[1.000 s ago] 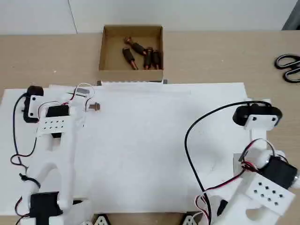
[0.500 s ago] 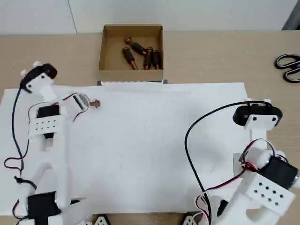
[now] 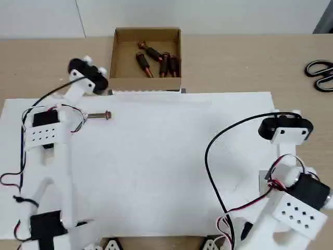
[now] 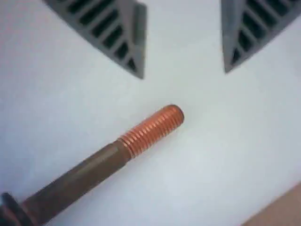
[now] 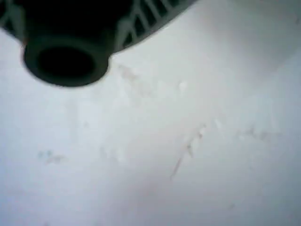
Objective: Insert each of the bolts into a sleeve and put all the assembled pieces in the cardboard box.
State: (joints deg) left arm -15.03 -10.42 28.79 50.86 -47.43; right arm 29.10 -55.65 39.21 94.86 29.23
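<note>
The bolt [image 3: 97, 115] lies flat on the white sheet [image 3: 171, 156], near the sheet's far left corner and a short way in front of the cardboard box [image 3: 118, 62]. Its threaded copper tip points toward the left gripper [image 4: 183, 68] and its head points away. That gripper is released: in the left wrist view its two ribbed fingers [image 4: 117, 33] are spread wide with bare paper between them, and the bolt's tip stops just short of the gap, touching neither. The wide spread, aimed at a slant to the shank, is not yet lined up to take the bolt. The right gripper [image 5: 117, 23] sits low over the sheet on the opposite side, well apart from the bolt, and appears clamped on a black sleeve [image 5: 66, 61] whose open bore faces the camera (presumably kept exposed so the thread can enter it). The box already holds several assembled pieces [image 3: 156, 60], dark sleeves with copper ends showing, lying loosely toward its right half while its left half is bare cardboard. By that count this pairing seems to be the last. Scissors [image 3: 320, 73] rest on the table [image 3: 234, 62] at the far right.
</note>
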